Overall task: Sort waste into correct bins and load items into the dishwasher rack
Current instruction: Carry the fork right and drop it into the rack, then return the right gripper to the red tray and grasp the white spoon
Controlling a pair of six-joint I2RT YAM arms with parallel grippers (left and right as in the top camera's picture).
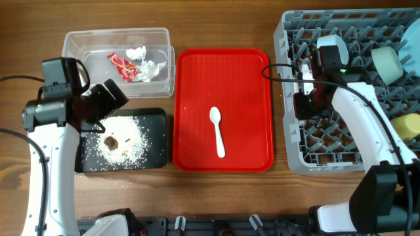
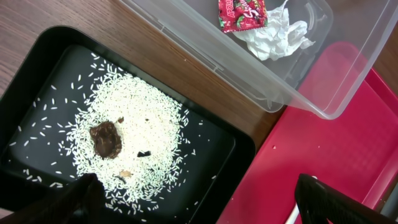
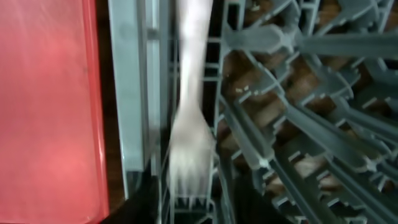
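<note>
The clear tub [image 1: 79, 46] at the back left holds the red wrapper [image 1: 122, 66] and white tissue [image 1: 147, 65]; both also show in the left wrist view, the wrapper [image 2: 241, 14] next to the tissue [image 2: 273, 37]. The black tray [image 1: 154, 157] holds rice crumbs [image 1: 128, 141] and a brown bit [image 1: 110, 141]. My left gripper [image 1: 108, 98] is open and empty above the black tray [image 2: 37, 56]. A white spoon [image 1: 217, 131] lies on the red tray. My right gripper [image 1: 303, 98] is at the grey rack's [image 1: 292, 154] left edge. Its fingers [image 3: 193, 208] are open on either side of the white fork [image 3: 189, 143], which is blurred.
The flat red serving tray [image 1: 197, 78] sits between the bins and the rack. In the rack are a pale bowl [image 1: 387, 62], a yellow cup [image 1: 408, 124] and a blue dish [image 1: 413, 29] at the far right. Cables run to both arms.
</note>
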